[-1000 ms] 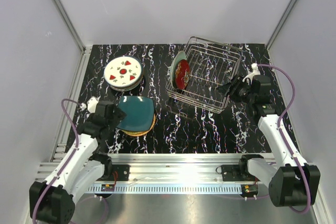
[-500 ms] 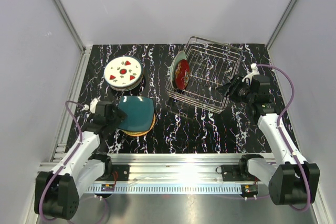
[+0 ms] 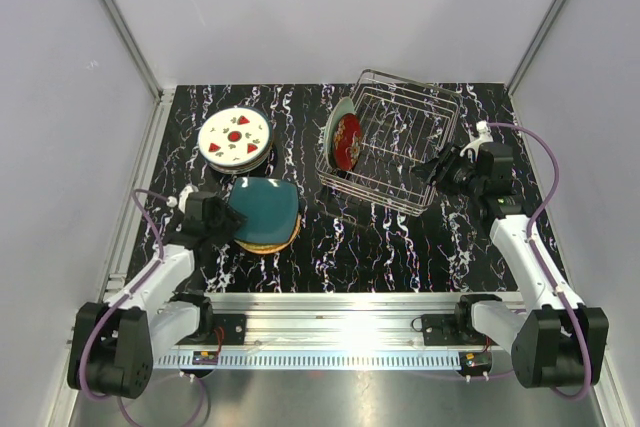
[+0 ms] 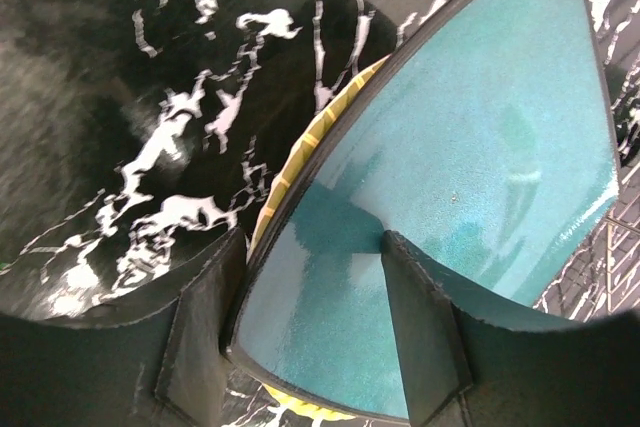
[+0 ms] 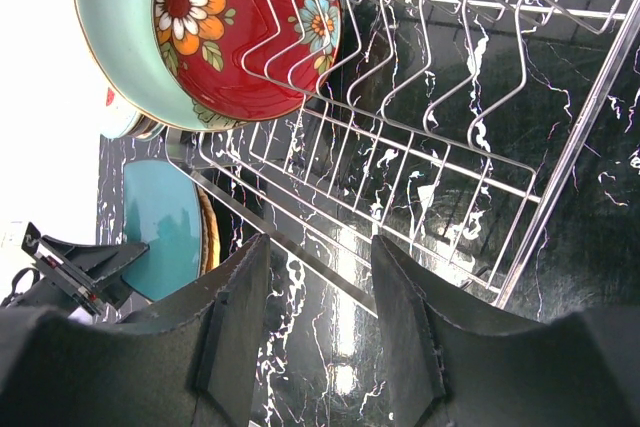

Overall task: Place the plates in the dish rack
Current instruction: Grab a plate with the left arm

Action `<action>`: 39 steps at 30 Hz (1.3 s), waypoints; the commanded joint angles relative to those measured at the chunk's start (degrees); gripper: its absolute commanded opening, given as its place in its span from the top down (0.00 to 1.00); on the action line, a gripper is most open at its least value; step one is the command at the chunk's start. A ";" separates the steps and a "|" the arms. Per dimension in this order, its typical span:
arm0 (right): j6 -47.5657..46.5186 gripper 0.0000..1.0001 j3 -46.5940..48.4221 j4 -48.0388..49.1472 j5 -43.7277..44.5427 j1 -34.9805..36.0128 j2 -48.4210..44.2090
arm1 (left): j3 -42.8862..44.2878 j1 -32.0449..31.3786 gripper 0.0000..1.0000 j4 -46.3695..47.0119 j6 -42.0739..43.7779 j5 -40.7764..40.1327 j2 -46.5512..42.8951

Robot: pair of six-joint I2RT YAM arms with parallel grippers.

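Observation:
A dark teal plate [image 3: 268, 209] [image 4: 470, 147] lies tilted on an orange-tan plate [image 3: 268, 245] [image 4: 300, 147] at the front left. My left gripper [image 3: 225, 219] [image 4: 310, 327] is open and straddles the teal plate's near rim, one finger outside the rim and the other on its upper face. The wire dish rack [image 3: 400, 162] [image 5: 270, 218] holds a red flowered plate [image 3: 348, 142] [image 5: 240, 37] and a mint-green plate [image 3: 338, 117] [image 5: 110, 27] upright at its left end. My right gripper [image 3: 440, 167] [image 5: 320, 317] hangs open by the rack's right side, gripping nothing.
A white strawberry plate [image 3: 235, 137] tops a small stack at the back left. White walls with metal posts close in the black marbled table [image 3: 380, 247]. A metal rail [image 3: 340, 302] runs along the near edge by the arm bases.
My left gripper's jaws have narrowed around the teal plate's rim, and the plate has shifted a little right and back. The right arm and the rack have not moved.

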 commanded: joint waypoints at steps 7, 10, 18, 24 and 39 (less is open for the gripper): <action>-0.01 0.48 0.30 1.56 -0.73 -0.11 0.33 | 1.02 -0.14 0.67 6.61 3.48 5.86 5.10; -0.09 0.48 0.39 1.56 -0.64 -0.11 0.33 | 1.29 -0.14 0.72 6.08 3.57 6.04 4.14; -0.10 0.48 0.30 1.47 -0.47 -0.02 0.07 | 1.64 -0.14 0.78 -3.14 3.92 0.15 -5.17; -0.18 0.48 0.30 1.38 -0.73 -0.02 -0.02 | 1.64 -0.14 0.89 -5.96 3.04 -1.43 -8.34; -0.10 0.48 0.22 1.12 -0.64 -0.02 -0.99 | 6.82 -0.14 0.91 -14.39 3.57 -4.86 -14.49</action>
